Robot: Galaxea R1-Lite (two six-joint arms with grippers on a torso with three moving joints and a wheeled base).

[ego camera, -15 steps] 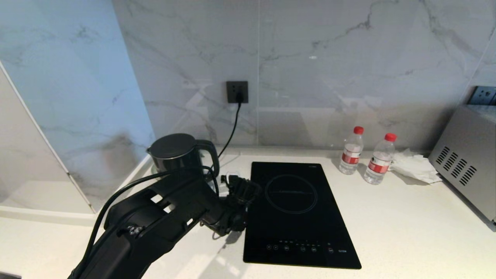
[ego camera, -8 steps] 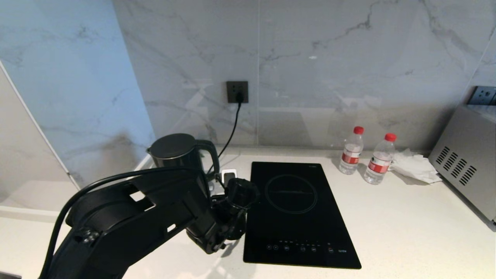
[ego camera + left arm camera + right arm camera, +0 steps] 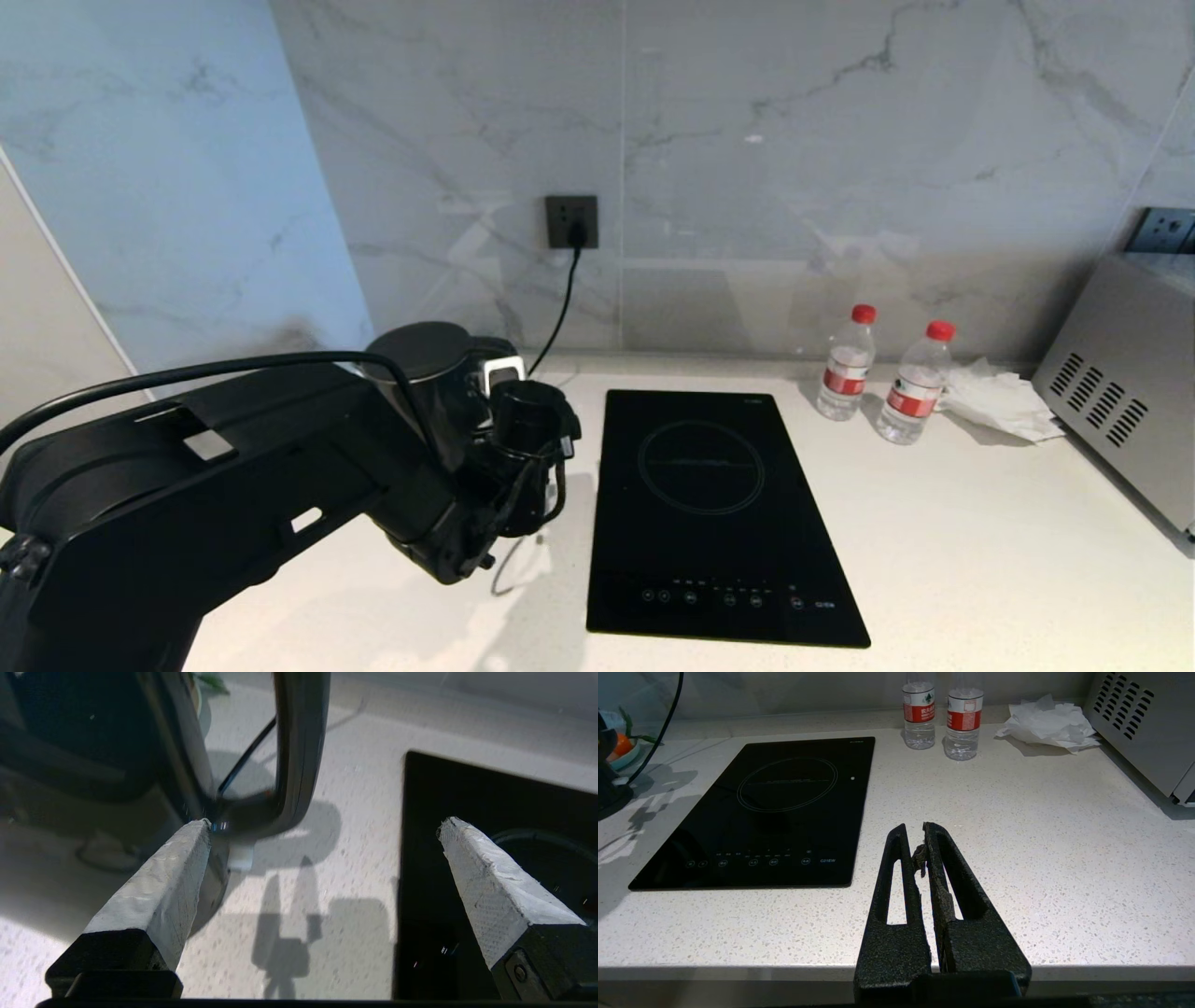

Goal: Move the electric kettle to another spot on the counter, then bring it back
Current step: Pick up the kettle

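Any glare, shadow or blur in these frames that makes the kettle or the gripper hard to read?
Head view: the left arm hides most of the electric kettle; pale reflections on the marble wall. Left wrist view: the kettle is close and smeared, its handle soft-edged; the left gripper casts a crisp shadow on the counter. Right wrist view: sharp, evenly lit; light sheen on the hob.

One tall glossy black electric kettle point(image 3: 425, 369) stands at ten o'clock on the single white speckled counter point(image 3: 980, 541). One black glass induction hob point(image 3: 719, 523) lies at the centre. Two clear plastic water bottles with red caps point(image 3: 848, 364) stand at two o'clock beside one crumpled white tissue point(image 3: 999, 401) and one grey metal appliance point(image 3: 1120, 383). One dark wall socket point(image 3: 571, 220) sits at twelve.
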